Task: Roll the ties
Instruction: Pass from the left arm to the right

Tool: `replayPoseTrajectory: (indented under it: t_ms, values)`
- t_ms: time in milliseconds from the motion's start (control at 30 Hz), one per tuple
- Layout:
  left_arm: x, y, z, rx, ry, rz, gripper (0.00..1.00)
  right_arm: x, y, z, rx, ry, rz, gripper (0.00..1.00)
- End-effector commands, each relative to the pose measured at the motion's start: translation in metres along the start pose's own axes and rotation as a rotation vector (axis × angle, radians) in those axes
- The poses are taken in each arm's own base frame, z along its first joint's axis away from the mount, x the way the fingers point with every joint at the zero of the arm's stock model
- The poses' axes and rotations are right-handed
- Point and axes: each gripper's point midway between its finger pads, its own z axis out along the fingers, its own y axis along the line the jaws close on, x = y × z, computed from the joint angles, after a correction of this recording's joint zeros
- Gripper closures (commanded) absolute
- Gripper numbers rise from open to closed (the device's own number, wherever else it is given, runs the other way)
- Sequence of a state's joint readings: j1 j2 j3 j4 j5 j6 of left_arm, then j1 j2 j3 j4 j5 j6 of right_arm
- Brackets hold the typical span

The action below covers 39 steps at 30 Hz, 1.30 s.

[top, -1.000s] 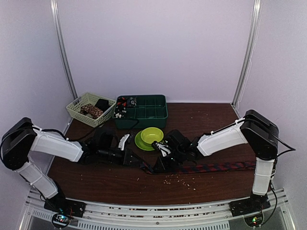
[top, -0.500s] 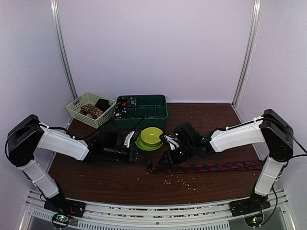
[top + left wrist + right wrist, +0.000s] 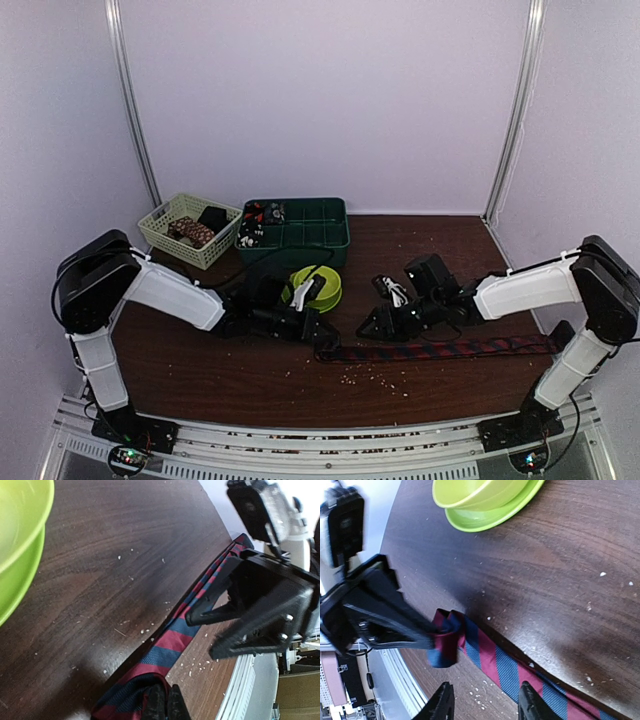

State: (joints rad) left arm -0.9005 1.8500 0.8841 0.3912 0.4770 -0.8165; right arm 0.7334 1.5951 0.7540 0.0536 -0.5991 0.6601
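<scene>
The red and navy striped tie [image 3: 440, 350] lies flat along the front of the table, running right from its left end. My left gripper [image 3: 323, 338] is shut on that left end, which is folded over into a small loop [image 3: 444, 639]. In the left wrist view my fingertips [image 3: 163, 706] pinch the folded fabric [image 3: 150, 672]. My right gripper [image 3: 370, 328] is open and empty, just right of the fold and above the tie. In the right wrist view its fingers [image 3: 442, 705] straddle the tie [image 3: 500, 662] without touching it. No other loose tie is in view.
A lime-green bowl on a plate [image 3: 318, 285] stands right behind the left gripper. A dark green compartment tray [image 3: 296, 232] and a beige basket [image 3: 188, 228] with dark items stand at the back left. Crumbs [image 3: 375, 377] dot the table's front.
Both grippers have moved to the right. The left gripper has carried the tie's end right with it, folding it over. The right gripper has drawn back to the right, off the fold.
</scene>
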Motion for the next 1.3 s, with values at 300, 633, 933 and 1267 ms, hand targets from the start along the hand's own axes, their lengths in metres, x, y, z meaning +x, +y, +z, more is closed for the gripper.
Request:
replayPoseTrajectory:
  t_ms: [300, 633, 933, 1267]
  values:
    - [-0.004, -0.001, 0.024, 0.106, -0.046, -0.078, 0.68, 0.004, 0.008, 0.011, -0.092, 0.013, 0.061, 0.52]
    - [-0.001, 0.000, 0.027, 0.151, -0.069, -0.122, 0.88, 0.004, 0.009, 0.031, -0.080, 0.036, 0.077, 0.60]
    - [0.002, 0.008, 0.030, 0.139, -0.076, -0.145, 0.99, 0.008, 0.024, 0.040, -0.104, 0.054, 0.084, 0.56]
    - [-0.003, 0.005, 0.027, 0.143, -0.097, -0.141, 1.00, 0.014, -0.003, 0.048, 0.018, 0.071, 0.066, 0.81]
